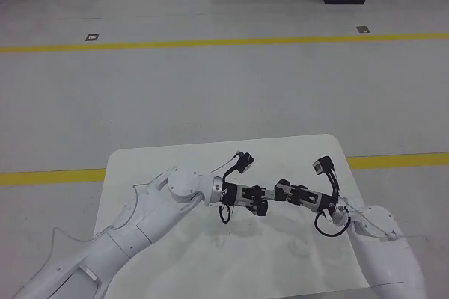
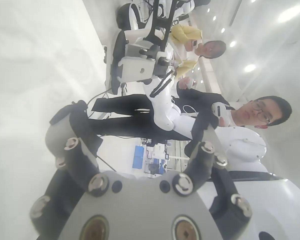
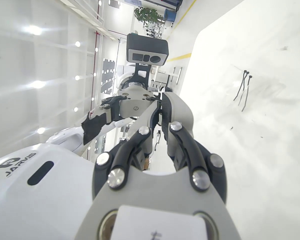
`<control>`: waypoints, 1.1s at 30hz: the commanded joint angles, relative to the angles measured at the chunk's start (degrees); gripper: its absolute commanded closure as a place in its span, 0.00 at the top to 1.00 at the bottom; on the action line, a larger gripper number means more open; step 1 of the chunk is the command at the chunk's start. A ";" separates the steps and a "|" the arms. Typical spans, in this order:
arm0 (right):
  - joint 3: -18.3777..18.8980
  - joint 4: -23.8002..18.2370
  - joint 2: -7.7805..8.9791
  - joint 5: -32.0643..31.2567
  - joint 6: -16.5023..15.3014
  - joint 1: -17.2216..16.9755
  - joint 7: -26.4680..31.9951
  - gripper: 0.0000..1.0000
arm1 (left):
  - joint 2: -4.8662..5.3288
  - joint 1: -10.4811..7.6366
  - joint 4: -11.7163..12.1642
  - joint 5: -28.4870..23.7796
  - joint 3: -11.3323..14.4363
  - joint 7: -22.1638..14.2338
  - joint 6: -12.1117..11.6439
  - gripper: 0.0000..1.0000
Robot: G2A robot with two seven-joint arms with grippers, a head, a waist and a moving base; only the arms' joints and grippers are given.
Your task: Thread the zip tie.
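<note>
Both arms meet above the middle of the white table (image 1: 157, 168). My right gripper (image 3: 161, 102) is shut, with a thin black zip tie (image 3: 155, 126) pinched between its fingertips and a short tail hanging below them. In the top view the right gripper (image 1: 280, 191) points at the left gripper (image 1: 260, 202), almost touching it. My left gripper (image 2: 140, 122) stands wide open; one padded finger (image 2: 72, 118) and the other finger (image 2: 208, 136) are far apart with nothing held. The right wrist view shows one left finger (image 3: 93, 124) spread out to the side.
Several spare black zip ties (image 3: 243, 88) lie together on the table (image 3: 265, 156), apart from both grippers. A few small dark scraps are scattered near them. The table's rounded far corner and the floor with yellow lines (image 1: 224, 42) lie beyond.
</note>
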 commanded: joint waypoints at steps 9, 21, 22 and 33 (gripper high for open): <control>1.02 -0.68 0.27 -0.01 0.00 -0.83 -1.26 0.00 | 0.26 1.04 -1.12 0.60 -0.43 1.60 0.56 1.00; 4.04 -1.23 0.77 3.97 0.00 -2.12 -0.65 0.00 | 2.25 3.58 -4.87 2.58 -4.31 1.87 2.79 1.00; 3.96 -1.09 0.72 4.85 0.00 -2.23 -1.00 0.00 | 2.35 3.92 -5.25 2.73 -4.42 2.06 2.84 1.00; -0.10 -0.35 -0.02 5.76 1.24 -3.46 -9.40 0.00 | 2.21 8.65 -8.51 5.07 -5.09 15.77 -1.92 1.00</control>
